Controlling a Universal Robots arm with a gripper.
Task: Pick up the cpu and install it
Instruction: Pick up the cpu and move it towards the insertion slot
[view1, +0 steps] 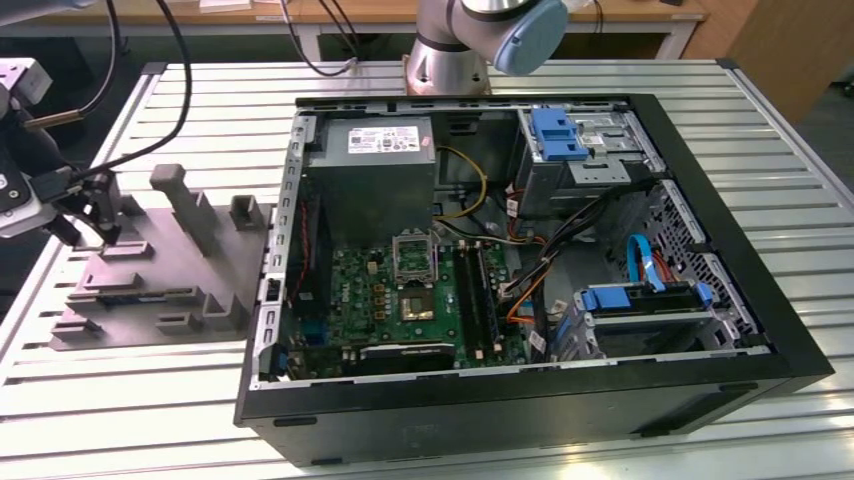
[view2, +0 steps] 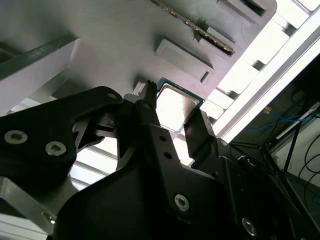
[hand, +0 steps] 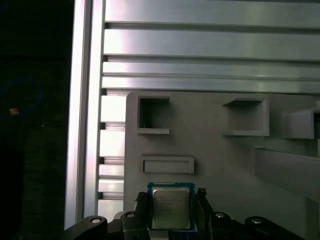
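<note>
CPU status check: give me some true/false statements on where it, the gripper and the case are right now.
1. The cpu is seated on the motherboard. False: in both wrist views it is at the gripper, over the grey fixture plate.
2. The computer case lies open, with the motherboard exposed. True.
3. The gripper is inside the case. False: it is over the fixture plate, towards the exterior view's left of the case.
4. The fixture plate rests on the slatted aluminium table. True.
5. The fixture plate sits inside the case. False: it lies beside the case, on the table.
</note>
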